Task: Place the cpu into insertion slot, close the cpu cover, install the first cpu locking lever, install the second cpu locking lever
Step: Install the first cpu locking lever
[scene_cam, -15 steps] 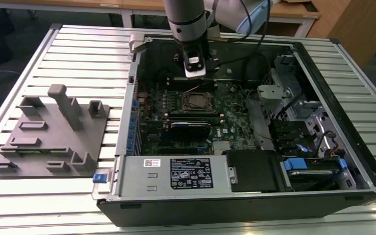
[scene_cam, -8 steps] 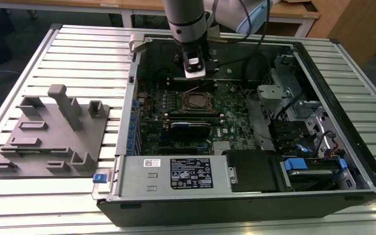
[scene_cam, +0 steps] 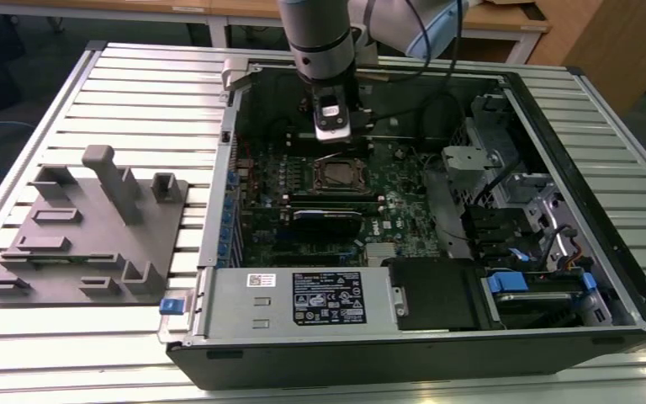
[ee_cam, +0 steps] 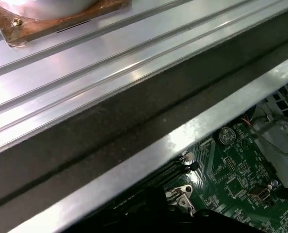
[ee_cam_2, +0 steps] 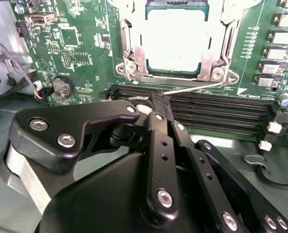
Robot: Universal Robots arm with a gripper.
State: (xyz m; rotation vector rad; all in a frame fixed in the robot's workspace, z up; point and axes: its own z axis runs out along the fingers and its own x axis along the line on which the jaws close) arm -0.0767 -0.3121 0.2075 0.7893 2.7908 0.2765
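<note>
Hovering over black memory slots point(ee_cam_2: 216, 112), my gripper point(ee_cam_2: 158, 97) has its jaws closed together at a thin wire lever point(ee_cam_2: 197, 88); just beyond, the pale silver cpu point(ee_cam_2: 175, 41) lies in the insertion slot point(ee_cam_2: 122, 68) under the cpu cover point(ee_cam_2: 220, 46).

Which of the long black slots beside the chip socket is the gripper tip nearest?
The slot nearest the chip socket: in the second wrist view the shut gripper meets its edge, by the thin silver lever's end; the others lie farther out.
</note>
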